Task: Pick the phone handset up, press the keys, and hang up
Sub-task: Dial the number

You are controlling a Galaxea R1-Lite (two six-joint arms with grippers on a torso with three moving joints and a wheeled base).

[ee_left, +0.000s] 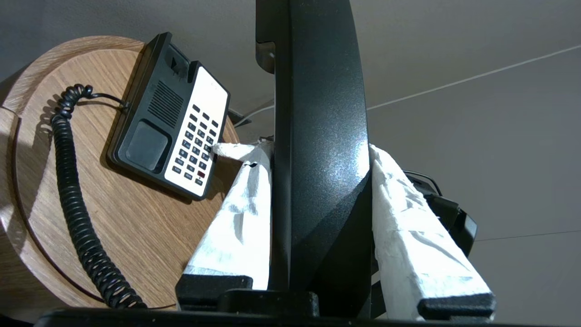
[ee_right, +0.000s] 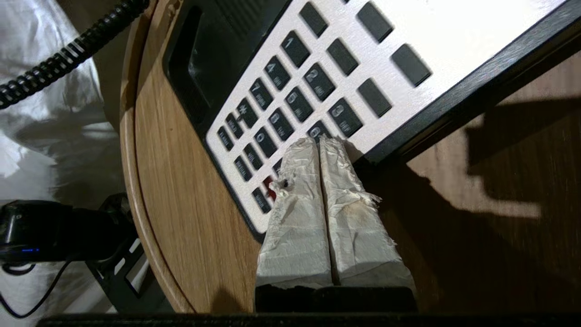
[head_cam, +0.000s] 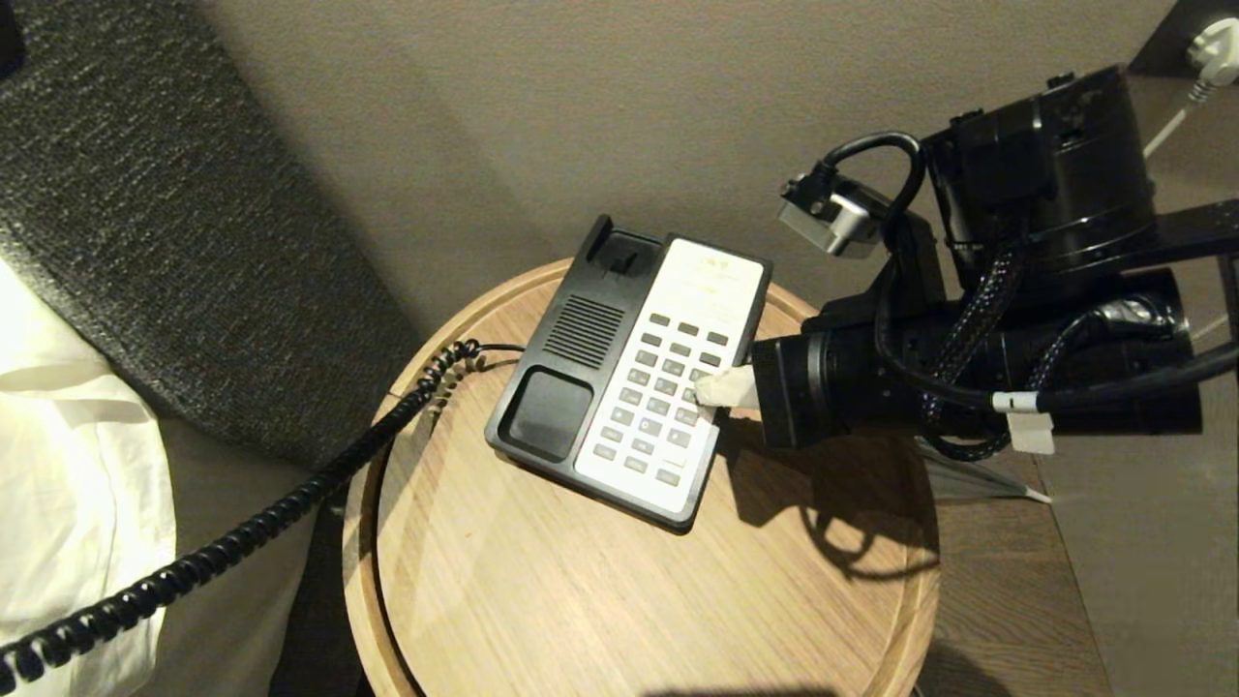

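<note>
- The left gripper (ee_left: pixel 320 154) is out of the head view; its wrist view shows it closed on the phone handset (ee_left: pixel 317 136), one white-wrapped finger (ee_left: pixel 240 213) pressed to each side of the glossy black grip.
- The handset is lifted clear of the phone base (head_cam: pixel 629 373), held off to the side of the round wooden worktop (head_cam: pixel 542 581) with the wall behind it.
- The black coiled cord (head_cam: pixel 242 532) runs from the left side of the base across the worktop rim and off towards the lower left of the head view (towards the handset, which that view does not show).
- The right gripper (ee_right: pixel 320 141) reaches in from the right, its two wrapped fingers pressed together with nothing between them.
- Their tips lie on the right-hand column of the white keypad (ee_right: pixel 317 81), at the key below the 3 (partly covered; it looks like the 6).
- The cradle on the black left half of the base stands empty.
- White bedding (head_cam: pixel 68 465) and a dark textured headboard (head_cam: pixel 145 194) lie to the left of the worktop.
</note>
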